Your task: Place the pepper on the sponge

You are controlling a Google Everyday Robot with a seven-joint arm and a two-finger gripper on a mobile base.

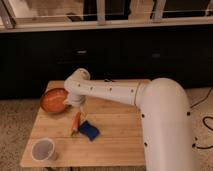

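Note:
The slim orange pepper (76,123) lies on the wooden table (117,125), its near tip beside the left corner of the dark blue sponge (90,131). The two look close together or touching. My gripper (80,107) hangs from the white wrist just above the pepper's far end, between the orange bowl and the sponge. It does not hold the pepper.
A round orange bowl (54,100) sits at the table's back left. A white cup (43,149) stands at the front left corner. A dark striped item (107,81) lies at the back edge behind my arm, which spans the right half of the table.

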